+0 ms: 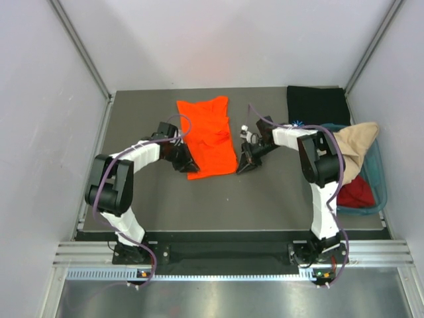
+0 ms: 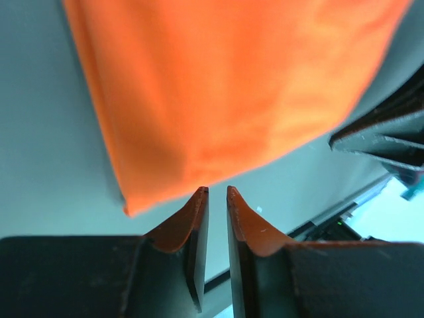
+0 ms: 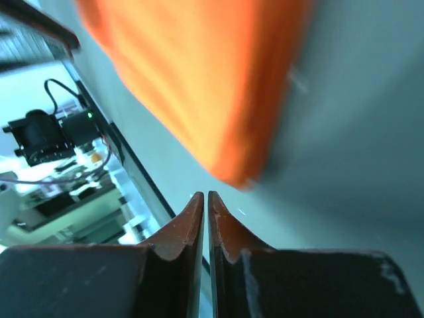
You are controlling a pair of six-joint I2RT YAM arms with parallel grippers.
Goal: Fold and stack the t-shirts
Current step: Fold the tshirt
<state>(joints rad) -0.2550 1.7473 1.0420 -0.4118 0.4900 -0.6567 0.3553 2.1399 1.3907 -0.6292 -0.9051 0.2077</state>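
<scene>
A bright orange t-shirt (image 1: 209,136) lies folded into a long strip on the dark table (image 1: 146,212), running from the back towards the front. My left gripper (image 1: 187,164) sits low at its near left corner; in the left wrist view the jaws (image 2: 217,190) stand a narrow gap apart, empty, just short of the orange edge (image 2: 225,93). My right gripper (image 1: 242,167) is at the near right corner. Its jaws (image 3: 206,194) are pressed almost together with nothing between them, the orange cloth (image 3: 205,86) just beyond.
A black t-shirt (image 1: 317,105) lies flat at the back right. A teal tub (image 1: 381,179) at the right edge holds a dark red t-shirt (image 1: 356,193), and a beige t-shirt (image 1: 354,142) hangs over its rim. White walls close in the table's sides.
</scene>
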